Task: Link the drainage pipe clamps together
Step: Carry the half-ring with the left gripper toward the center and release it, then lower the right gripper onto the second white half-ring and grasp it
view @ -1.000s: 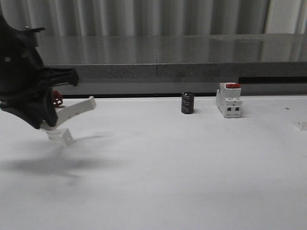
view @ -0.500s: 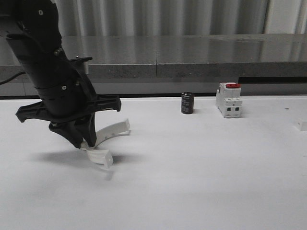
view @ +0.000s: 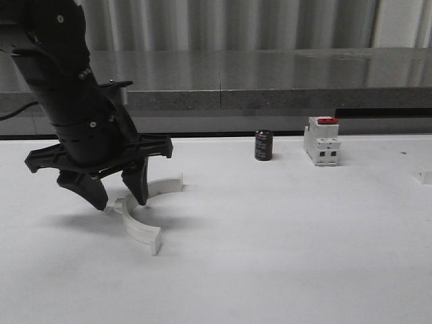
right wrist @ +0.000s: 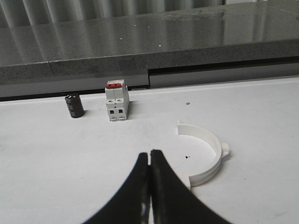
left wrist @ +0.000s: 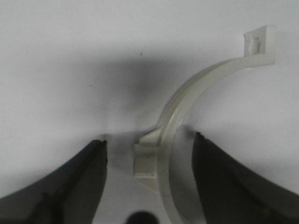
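Observation:
One white half-ring drainage pipe clamp (view: 138,229) lies flat on the white table (view: 290,263), left of centre. My left gripper (view: 118,199) stands open right over it, with one black finger on each side of its curved band. In the left wrist view the same clamp (left wrist: 184,95) runs between the spread fingers (left wrist: 79,186), its ear tab in the gap and neither finger touching it. A second clamp (right wrist: 217,156) lies on the table just beyond and to one side of my right gripper (right wrist: 149,152), which is shut with nothing in it.
A white block with a red switch (view: 322,140) and a small black cylinder (view: 263,145) stand at the back of the table, in front of a grey stone ledge (view: 270,81). A small white piece (view: 425,177) shows at the right edge.
My left arm carried the clamp rightward from the far left, lowered it onto the table and opened. The clamp now lies flat, let go.

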Tool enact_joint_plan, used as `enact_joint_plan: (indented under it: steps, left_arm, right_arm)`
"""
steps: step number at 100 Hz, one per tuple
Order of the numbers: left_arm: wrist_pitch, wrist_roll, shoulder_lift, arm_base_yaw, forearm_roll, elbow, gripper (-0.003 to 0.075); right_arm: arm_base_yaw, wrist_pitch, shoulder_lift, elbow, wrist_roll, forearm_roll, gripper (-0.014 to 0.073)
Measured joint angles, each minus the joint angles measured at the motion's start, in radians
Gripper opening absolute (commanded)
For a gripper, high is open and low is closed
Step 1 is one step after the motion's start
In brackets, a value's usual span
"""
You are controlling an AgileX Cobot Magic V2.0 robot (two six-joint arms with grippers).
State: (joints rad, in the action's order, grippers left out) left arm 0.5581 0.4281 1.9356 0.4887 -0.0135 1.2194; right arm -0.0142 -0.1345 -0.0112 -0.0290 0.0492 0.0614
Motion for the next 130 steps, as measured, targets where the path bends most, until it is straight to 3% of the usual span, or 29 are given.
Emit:
enact_joint_plan:
  steps: [26,47,88,111,121,130]
  left_arm:
    - [-0.026,0.0,-0.039,0.0,0.056,-0.011,0.0494]
    - [-0.081,0.0,-0.23,-0.013,0.118,-0.117,0.0494]
    - [-0.188,0.0,-0.857,-0.201,0.174,-0.535,0.0494]
    - [-0.173,0.001,-1.242,-0.222,0.197,-0.704,0.0489]
    - [-0.135,0.001,-1.389,-0.222,0.22,-0.755,0.0433]
    - [-0.103,0.001,-1.492,-0.222,0.248,-0.79,0.0319]
  right_arm:
    - [0.0,0.0,0.0,0.0,0.0,0.0,-0.0064]
    - [0.0,0.0,0.0,0.0,0.0,0.0,-0.0064]
    - [0.0,0.0,0.0,0.0,0.0,0.0,-0.0064]
    - [0.0,0.0,0.0,0.0,-0.002,0.0,-0.0064]
    - [0.0,0.002,0.0,0.0,-0.004,0.0,-0.0064]
    - [0.0,0.013,0.0,0.0,-0.002,0.0,-0.0064]
